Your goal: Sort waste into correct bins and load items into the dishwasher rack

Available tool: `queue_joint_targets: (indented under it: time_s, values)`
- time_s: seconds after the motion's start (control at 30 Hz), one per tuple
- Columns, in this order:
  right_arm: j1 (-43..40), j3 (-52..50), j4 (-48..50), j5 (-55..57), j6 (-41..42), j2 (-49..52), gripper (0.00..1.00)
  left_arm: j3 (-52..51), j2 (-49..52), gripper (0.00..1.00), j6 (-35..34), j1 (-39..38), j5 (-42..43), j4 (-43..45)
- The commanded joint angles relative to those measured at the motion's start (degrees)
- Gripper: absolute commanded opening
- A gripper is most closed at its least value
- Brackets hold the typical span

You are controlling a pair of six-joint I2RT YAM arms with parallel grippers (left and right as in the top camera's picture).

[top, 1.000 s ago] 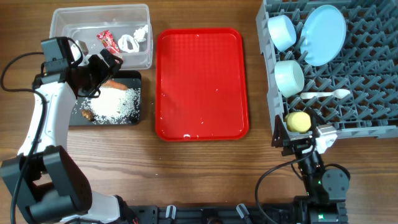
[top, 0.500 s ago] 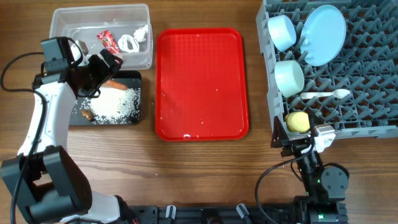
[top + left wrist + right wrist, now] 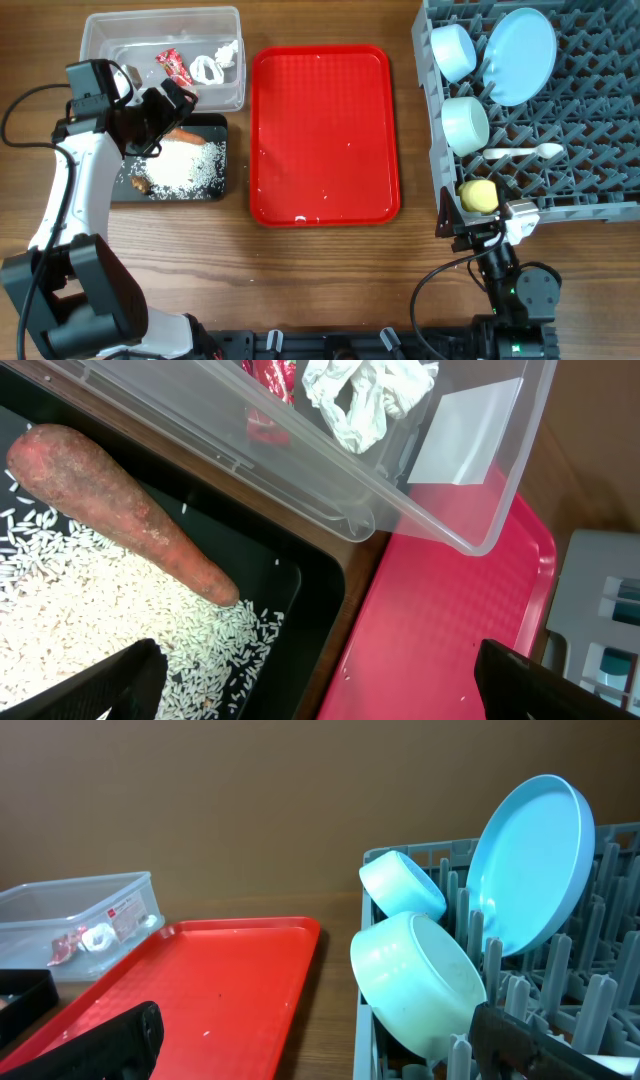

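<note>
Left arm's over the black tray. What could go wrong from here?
1. Left pincer, open, hangs low over the rice in the shallow black tray; a careless sweep could flick grains out.
2. Right pincer is close to the rack corner by the yellow cup; lifting could bump it.

The overhead camera looks straight down on the whole desk (image 3: pixel 320 275). The left wrist camera hovers close over the black tray (image 3: pixel 250 545) at the far left, facing down and right, while the right wrist camera sits low at the near right, facing far along the rack (image 3: pixel 598 1005). All three views share the red serving tray (image 3: pixel 210 985) and the clear tub (image 3: pixel 300 465).
</note>
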Motion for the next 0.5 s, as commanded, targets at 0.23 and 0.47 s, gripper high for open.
queue_joint_targets:
  time_s: [0.23, 0.47]
  values:
    - [0.5, -0.09, 0.11, 0.31, -0.61, -0.72, 1.0, -0.63, -10.25, 1.0, 4.79, -1.99, -3.56, 1.4]
    - [0.5, -0.09, 0.11, 0.31, -0.61, -0.72, 1.0, -17.49, -30.16, 1.0, 25.68, -9.35, -3.61, 18.56]
